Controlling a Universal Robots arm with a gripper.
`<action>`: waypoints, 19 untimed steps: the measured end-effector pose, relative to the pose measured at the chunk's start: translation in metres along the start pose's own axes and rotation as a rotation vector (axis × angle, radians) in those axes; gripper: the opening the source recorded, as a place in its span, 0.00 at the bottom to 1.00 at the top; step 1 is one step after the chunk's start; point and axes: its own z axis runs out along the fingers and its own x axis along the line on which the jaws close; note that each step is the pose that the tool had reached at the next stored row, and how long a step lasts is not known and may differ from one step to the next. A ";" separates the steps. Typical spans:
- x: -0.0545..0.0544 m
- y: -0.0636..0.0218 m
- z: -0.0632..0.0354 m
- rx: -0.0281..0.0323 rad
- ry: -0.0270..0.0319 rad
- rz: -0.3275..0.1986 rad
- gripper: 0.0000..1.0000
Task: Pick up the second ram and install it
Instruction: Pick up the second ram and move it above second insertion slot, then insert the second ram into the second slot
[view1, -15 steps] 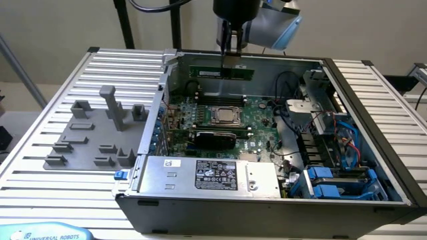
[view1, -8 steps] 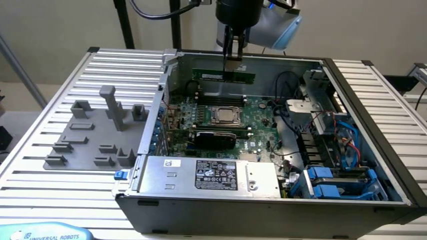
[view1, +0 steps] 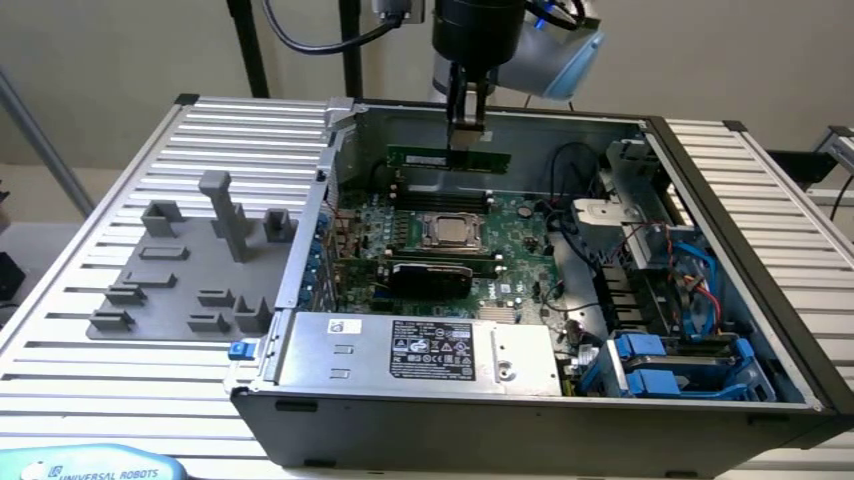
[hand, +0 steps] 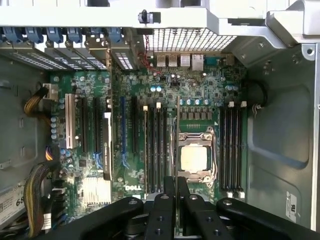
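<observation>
Soft, even light fills the open computer case (view1: 561, 130); the CPU lid (hand: 194, 158) gleams faintly, while the black gripper (hand: 176, 181) looks dark and shadowed.

Open grey steel computer case (view1: 547, 135) on ribbed aluminium table (view1: 94, 390); green motherboard (view1: 514, 245) inside, silver square processor (view1: 451, 232) in its socket; silver power-supply box with black label (view1: 427, 350); blue plastic drive brackets (view1: 661, 380); grey plastic fixture with upright blocks (view1: 160, 290) beside the case, at the exterior view's left

Plain beige wall (view1: 120, 50) behind a ribbed aluminium table (view1: 787, 230) (black uprights (view1: 247, 45) at its back edge).
</observation>
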 end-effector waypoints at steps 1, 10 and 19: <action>0.000 0.0000 0.0013 0.0001 0.0019 -0.005 0.14; 0.000 -0.0001 0.0059 0.0001 0.0084 -0.017 0.14; 0.000 -0.0001 0.0059 0.0001 0.0084 -0.018 0.14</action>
